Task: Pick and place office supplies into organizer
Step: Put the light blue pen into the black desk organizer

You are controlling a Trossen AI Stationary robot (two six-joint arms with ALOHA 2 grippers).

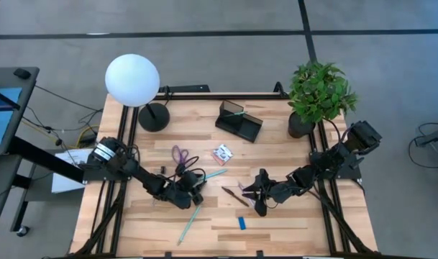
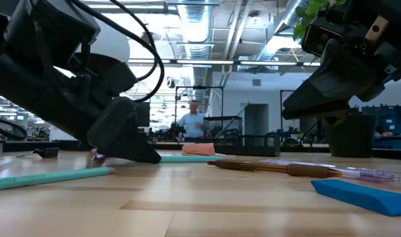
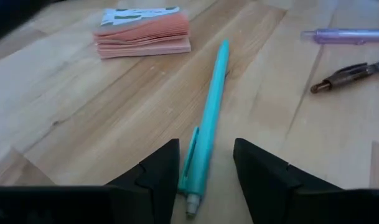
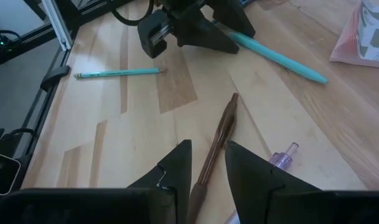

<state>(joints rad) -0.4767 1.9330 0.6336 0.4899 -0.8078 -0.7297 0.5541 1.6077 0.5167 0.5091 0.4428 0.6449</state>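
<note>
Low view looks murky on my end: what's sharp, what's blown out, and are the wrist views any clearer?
Low view: bright ceiling lights, both arms in dark silhouette, near blue block soft. Left wrist view: teal pen crisp, far purple pen blurred. Right wrist view: brown pen clear, evenly lit.

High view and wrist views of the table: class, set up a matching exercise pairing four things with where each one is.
Things:
1. teal pen
2. brown pen
3. organizer
4. blue block

Places:
A. toward the table's back edge, near the potted plant
B. alone on the wood, toward the table's front edge
C. between the left gripper's fingers
D. on the table just beyond the right gripper's fingers

Pairs: 1-C, 2-D, 3-A, 4-B
</note>
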